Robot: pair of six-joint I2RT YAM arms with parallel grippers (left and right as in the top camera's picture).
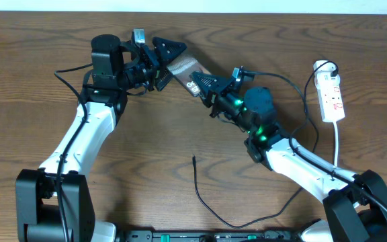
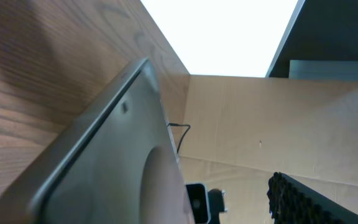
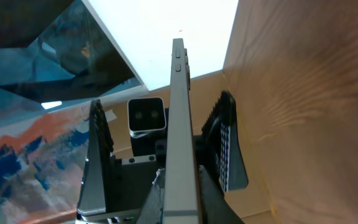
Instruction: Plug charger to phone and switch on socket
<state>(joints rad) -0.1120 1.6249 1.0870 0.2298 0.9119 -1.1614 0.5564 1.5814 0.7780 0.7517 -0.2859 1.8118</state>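
Progress: an early stage is judged; neither of the two steps looks done.
Phone: the phone (image 1: 182,67) is held flat above the desk (image 1: 146,148), between the two arms at the far middle.
Right gripper: the right gripper (image 1: 200,83) is clamped on one end of the phone, jaws narrow.
Left gripper: the left gripper (image 1: 168,62) is set astride the other end, jaws wide, nothing pinched.
Charger: the charger (image 1: 198,191) is left lying loose on the near desk, its plug tip (image 1: 193,159) well apart from the phone, so plugging in is yet to be done.
Socket: the socket (image 1: 332,95) is seen at the far right, untouched; its switch position cannot be told.
Count: one phone, one charger, one socket and two grippers are counted.
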